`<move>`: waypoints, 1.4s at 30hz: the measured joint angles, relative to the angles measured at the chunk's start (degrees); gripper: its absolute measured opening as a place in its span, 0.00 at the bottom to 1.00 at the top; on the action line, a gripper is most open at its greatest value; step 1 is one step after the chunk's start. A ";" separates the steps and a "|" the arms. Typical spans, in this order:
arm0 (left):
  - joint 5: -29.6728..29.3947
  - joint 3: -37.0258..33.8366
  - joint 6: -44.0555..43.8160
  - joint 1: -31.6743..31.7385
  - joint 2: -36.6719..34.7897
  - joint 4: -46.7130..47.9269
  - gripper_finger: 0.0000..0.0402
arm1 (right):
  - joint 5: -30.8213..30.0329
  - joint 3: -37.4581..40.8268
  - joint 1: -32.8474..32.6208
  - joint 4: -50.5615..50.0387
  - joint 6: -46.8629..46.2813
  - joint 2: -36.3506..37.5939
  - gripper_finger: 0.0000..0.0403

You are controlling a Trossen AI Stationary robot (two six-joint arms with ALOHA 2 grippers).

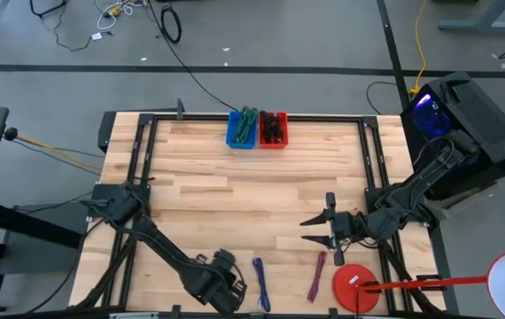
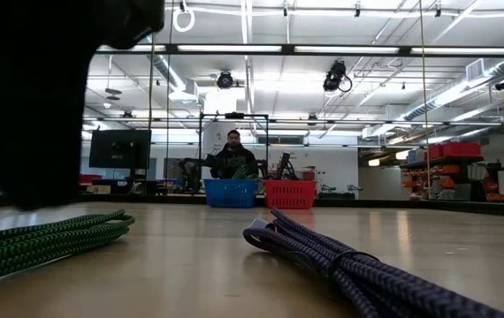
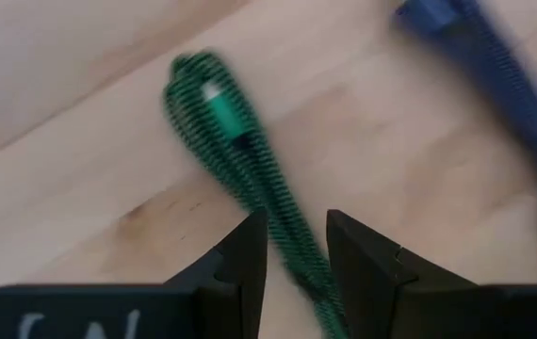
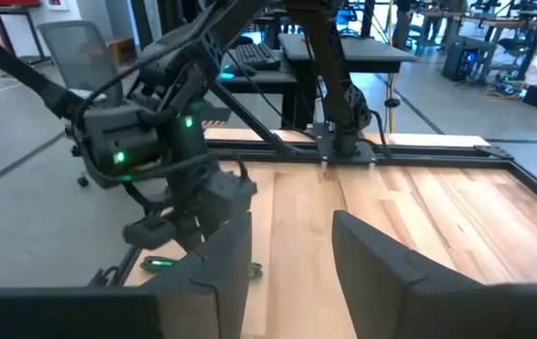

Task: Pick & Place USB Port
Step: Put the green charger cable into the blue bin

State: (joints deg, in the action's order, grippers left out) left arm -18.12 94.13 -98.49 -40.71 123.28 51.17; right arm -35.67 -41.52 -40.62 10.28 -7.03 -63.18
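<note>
A green-and-black braided USB cable (image 3: 235, 151) lies flat on the wood near the table's near edge, also seen in the low view (image 2: 49, 238). Its green plug end (image 3: 214, 99) points away from my left gripper (image 3: 297, 250). That gripper (image 1: 221, 285) is over the cable, open, one finger on each side of it. A blue braided cable (image 1: 260, 283) lies just right of it (image 2: 340, 256). My right gripper (image 1: 316, 230) hovers open over bare wood, right of centre (image 4: 292, 254). My left gripper comes down from above with a finger (image 3: 250, 259) on each side of the green cable's strand (image 3: 292, 235), some way behind the plug end and across its length. The cable rests on the table. Whether the fingers touch it, I cannot tell.
A maroon cable (image 1: 317, 276) and a red disc (image 1: 356, 288) lie near the near edge, right of the blue cable. A blue bin (image 1: 242, 128) and a red bin (image 1: 273, 129) holding cables stand at the far edge. A person sits beyond the table (image 2: 234, 155).
</note>
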 joint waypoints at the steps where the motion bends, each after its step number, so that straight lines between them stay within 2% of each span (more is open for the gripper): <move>1: 0.68 0.00 -0.58 0.00 0.63 0.68 0.29 | 0.06 0.00 0.00 0.10 0.00 -0.02 0.37; 8: 2.35 0.17 -2.94 0.67 3.11 0.50 0.29 | 0.12 0.00 0.00 0.10 0.00 -0.02 0.37; 12: 2.73 0.27 -0.63 0.86 3.83 0.47 0.27 | 0.11 0.02 0.02 0.11 0.00 -0.02 0.37; 14: 2.43 0.26 3.08 0.92 3.85 0.11 0.22 | 0.12 0.02 0.00 0.11 0.00 -0.02 0.37; 17: -0.35 0.18 6.65 0.90 3.53 0.41 0.06 | 0.12 0.02 0.00 -0.05 -0.07 -0.02 0.37; 23: -1.66 0.00 7.94 1.44 3.13 6.44 0.04 | 0.14 0.02 0.00 -0.31 -0.22 -0.02 0.37; 26: -5.61 1.03 8.04 1.40 2.26 11.38 0.04 | 0.12 0.02 0.01 -0.57 -0.20 -0.02 0.37; 30: -14.08 4.77 7.36 1.43 -0.92 18.76 0.04 | 0.12 0.02 0.00 -0.52 -0.22 -0.04 0.37; 35: -28.26 7.70 10.59 1.77 -4.18 21.50 0.04 | 0.12 0.02 0.02 -0.64 -0.70 -0.04 0.37; 39: -36.67 8.41 11.70 2.46 -7.39 25.11 0.03 | 0.12 0.02 0.00 -0.94 -0.74 -0.04 0.37; 42: -40.88 8.37 13.51 3.70 -9.62 26.60 0.03 | 0.12 0.02 0.00 -1.06 -1.04 -0.04 0.37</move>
State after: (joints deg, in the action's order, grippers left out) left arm -59.00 102.50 -84.98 -37.01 113.66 77.76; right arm -35.55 -41.50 -40.62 9.22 -8.07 -63.22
